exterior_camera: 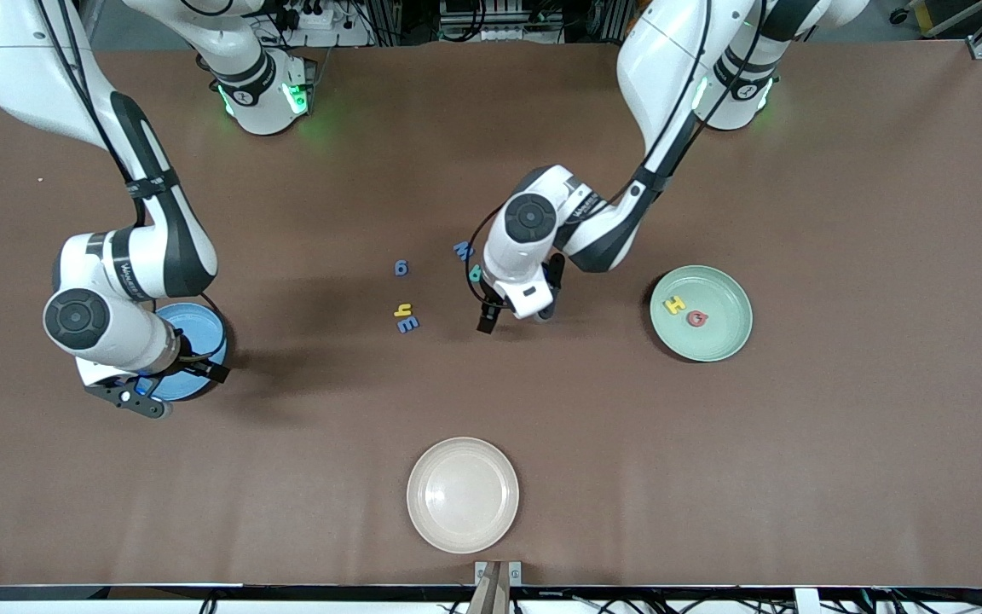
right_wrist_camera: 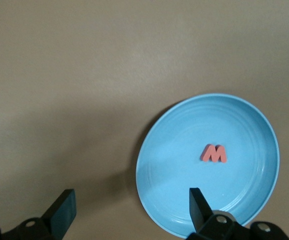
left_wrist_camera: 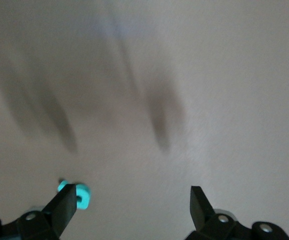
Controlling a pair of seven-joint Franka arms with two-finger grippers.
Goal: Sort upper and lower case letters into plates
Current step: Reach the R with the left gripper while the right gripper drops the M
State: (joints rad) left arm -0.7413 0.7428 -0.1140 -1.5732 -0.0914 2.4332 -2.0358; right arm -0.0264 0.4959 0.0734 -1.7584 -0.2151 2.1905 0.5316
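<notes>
Your table (exterior_camera: 840,477) is brown and wide, with three plates on it. The cream plate (exterior_camera: 463,495) sits nearest the front camera, bare. The mint plate (exterior_camera: 701,313) lies toward the left arm's end and carries a yellow H (exterior_camera: 674,304) with a red G (exterior_camera: 696,318) just beside it. The blue plate (right_wrist_camera: 207,162) lies toward the right arm's end, mostly hidden under the right arm in the front view, and your right wrist view shows a red M (right_wrist_camera: 214,153) lying in it. Your right gripper (right_wrist_camera: 129,210) hangs over the edge of that blue plate, fingers spread wide, nothing between them. Your left gripper (left_wrist_camera: 132,207) is down low over the middle of the table, fingers spread too, holding nothing, with a teal letter (left_wrist_camera: 79,194) right beside one fingertip (left_wrist_camera: 64,202). Next to that arm's wrist a blue letter (exterior_camera: 463,250) lies on the table. Closer to the right arm's end a blue g (exterior_camera: 401,268) lies alone, and nearer the front camera a yellow letter (exterior_camera: 404,309) touches a blue m (exterior_camera: 408,324).
</notes>
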